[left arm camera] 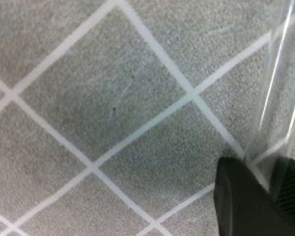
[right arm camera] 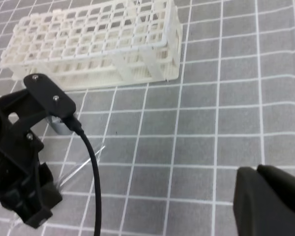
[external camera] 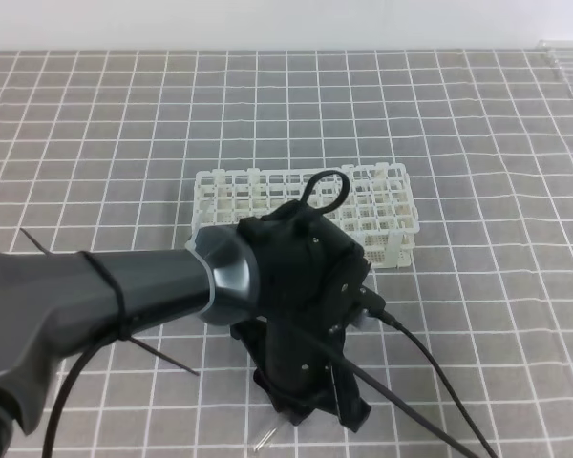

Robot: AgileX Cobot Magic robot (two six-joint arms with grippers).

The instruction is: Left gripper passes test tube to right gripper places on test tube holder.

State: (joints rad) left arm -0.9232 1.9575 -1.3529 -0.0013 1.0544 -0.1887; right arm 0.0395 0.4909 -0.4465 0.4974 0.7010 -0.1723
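Where my left pincer [external camera: 310, 415] clenches it low over the desk [external camera: 477, 143], I see the tube [right arm camera: 81, 167]: slim, clear, glinting, lying near the rack [right arm camera: 96, 46]. My right pincer [right arm camera: 270, 201] is clenched empty.

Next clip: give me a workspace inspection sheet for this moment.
Surface: grey gridded cloth, flat.
Job's things: test tube lies on the cloth; white test tube holder stands behind it, no tubes seen in it.
Clutter: nothing seen.
Grippers: left claw is down at the cloth, closed on the test tube; right claw shut, empty, apart from both.
Cables: black cable trails from the left claw.
Surroundings: white wall; clear object at the far edge, unidentifiable.
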